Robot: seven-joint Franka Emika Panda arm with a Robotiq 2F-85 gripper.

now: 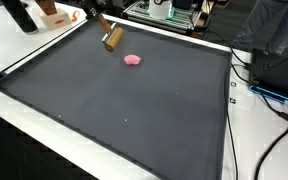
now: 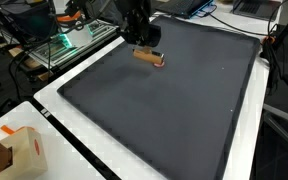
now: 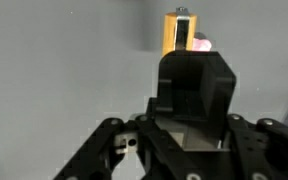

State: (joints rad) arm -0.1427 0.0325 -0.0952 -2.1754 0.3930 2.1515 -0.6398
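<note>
Where the dark mat [image 1: 134, 120] runs toward the upper part of the frame, the principal item is entered: wooden roller with a handle, tan, held above the mat in both exterior views [image 2: 147, 56]. It stands tall in the upper middle of the wrist view [image 3: 177, 35].

Companion item: small pink object [image 1: 133, 60], on the mat to the lower right of the roller and apart from it. In the wrist view only its edge peeps out past the roller's right side [image 3: 200, 43].

Gripper [image 2: 142, 38]: black, holding the roller in the upper middle of an exterior view. In the wrist view [image 3: 189, 95] its fingers form one dark mass in the centre with no gap visible; they are holding the roller.

Step in hand, as judged: the roller has been grasped and lifted. Setting it down from here would call for lowering to the mat, clear of the pink object.

Surroundings: white table [image 1: 14, 110] under the mat; cardboard box [image 2: 19, 152] at lower left; cables [image 1: 269, 95] at the right edge; equipment rack [image 2: 64, 45] at upper left.
</note>
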